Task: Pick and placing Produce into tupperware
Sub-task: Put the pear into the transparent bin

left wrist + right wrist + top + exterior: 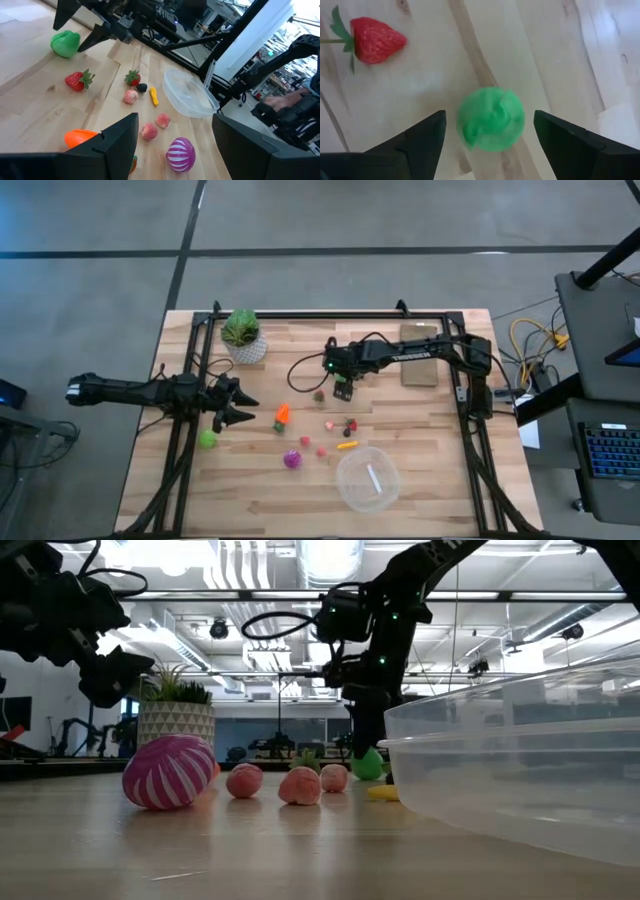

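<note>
Tupperware (520,755) nearest low camera, clear round bowl at front right of table (250,490), nothing visible inside. Right gripper (489,135) mid-table, fingers spread wide, straddling green ball (491,119), no contact seen. Left gripper (238,409) near left edge, jaws wide, holding nothing; second green ball (207,439) just beside it. Magenta striped piece (168,772), carrot (282,416), pink bits (300,786), yellow stick (346,445), strawberry (372,39) loose on wood between arms and bowl.

clear glossy plastic bowl (368,479), matt wooden table (420,430).
</note>
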Tool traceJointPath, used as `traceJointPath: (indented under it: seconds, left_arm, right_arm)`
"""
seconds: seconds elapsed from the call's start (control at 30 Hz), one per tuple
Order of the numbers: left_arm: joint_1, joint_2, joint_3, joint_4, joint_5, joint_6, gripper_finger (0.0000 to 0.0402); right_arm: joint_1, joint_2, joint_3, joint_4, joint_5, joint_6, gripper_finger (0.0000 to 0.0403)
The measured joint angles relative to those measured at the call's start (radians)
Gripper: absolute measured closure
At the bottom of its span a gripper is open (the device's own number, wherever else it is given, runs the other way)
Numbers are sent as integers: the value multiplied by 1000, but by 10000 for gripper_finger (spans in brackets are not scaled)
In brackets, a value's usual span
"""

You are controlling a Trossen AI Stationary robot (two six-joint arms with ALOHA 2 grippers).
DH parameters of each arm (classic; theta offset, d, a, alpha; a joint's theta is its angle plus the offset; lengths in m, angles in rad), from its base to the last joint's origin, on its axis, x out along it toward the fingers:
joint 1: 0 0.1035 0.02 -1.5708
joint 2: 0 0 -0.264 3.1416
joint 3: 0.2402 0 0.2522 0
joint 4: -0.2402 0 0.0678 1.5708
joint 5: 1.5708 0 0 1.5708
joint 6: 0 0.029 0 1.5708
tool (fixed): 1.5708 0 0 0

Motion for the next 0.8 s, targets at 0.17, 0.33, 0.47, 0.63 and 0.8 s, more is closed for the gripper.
traceJointPath:
  seconds: [0.17, 0.33, 0.47, 0.63, 0.8]
  left_arm:
    - [0, 0, 0, 0, 0, 0, 162]
    - [0, 0, 0, 0, 0, -1, 162]
    - [0, 0, 0, 0, 0, -1, 162]
    - [0, 1, 0, 0, 0, -1, 162]
    - [0, 0, 0, -1, 0, -1, 162]
  right_arm:
    - [0, 5, -6, -3, 7, 25, 119]
    - [0, 26, -9, 1, 8, 43, 120]
    - [0, 36, -10, 16, 14, 52, 123]
    - [2, 29, -9, 12, 27, 52, 142]
    - [2, 12, -9, -17, 28, 63, 175]
